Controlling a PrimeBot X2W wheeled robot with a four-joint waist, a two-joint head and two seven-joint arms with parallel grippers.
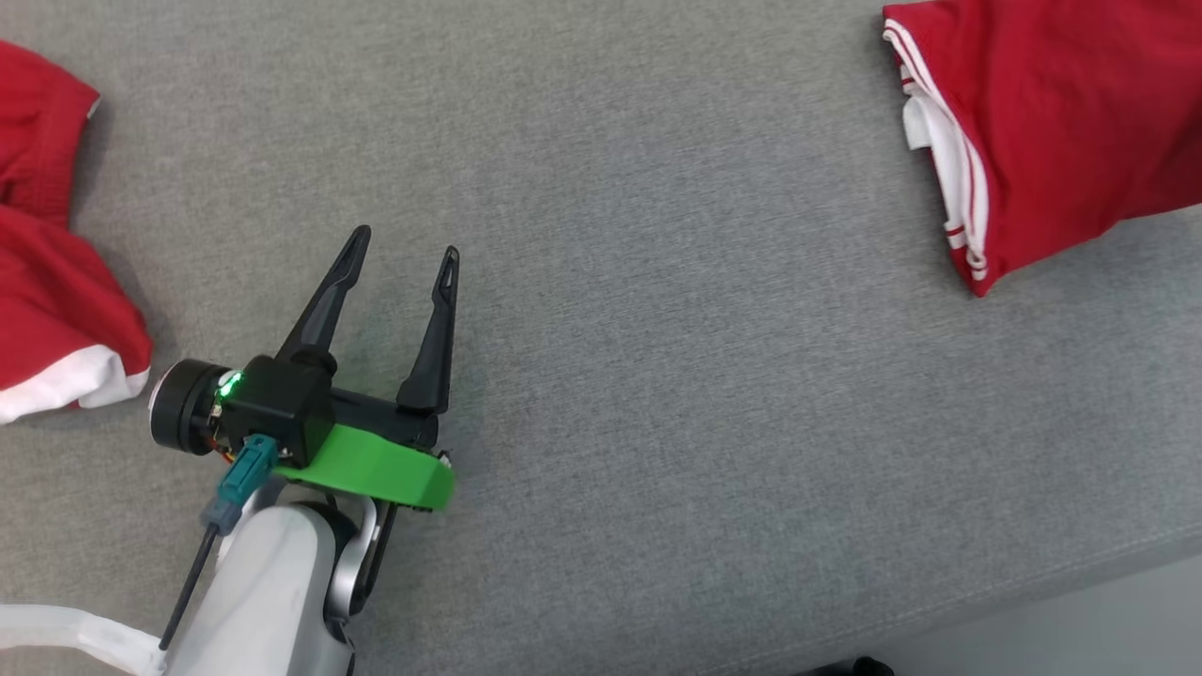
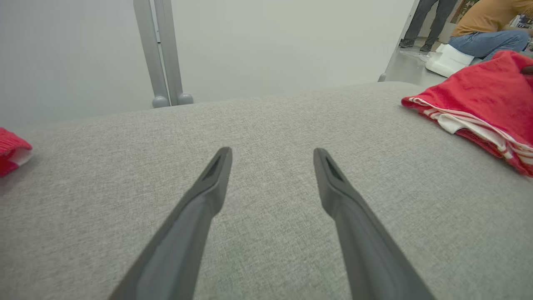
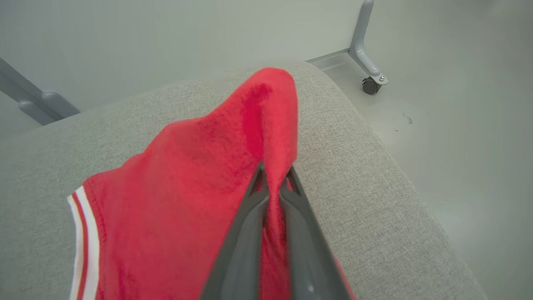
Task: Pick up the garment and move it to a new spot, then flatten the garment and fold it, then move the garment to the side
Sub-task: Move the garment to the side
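**A:** so where's the garment (image 1: 1061,131) at rn?

**B:** far right corner of the grey fabric-topped desk (image 1: 657,329). It's red with white stripes along the hem, folded over in layers. The right claw (image 3: 275,168) is clenched on a ridge of it, with the cloth pinched up between the two fingers and the rest lying on the desk.

**A:** and the other arm?

**B:** left claw (image 1: 406,241) is released, fingers spread wide, nothing in it. It's over bare fabric toward the near left, well apart from the garment. There's also another red cloth (image 1: 47,282) with a white edge at the desk's left edge, near that claw but not touching.
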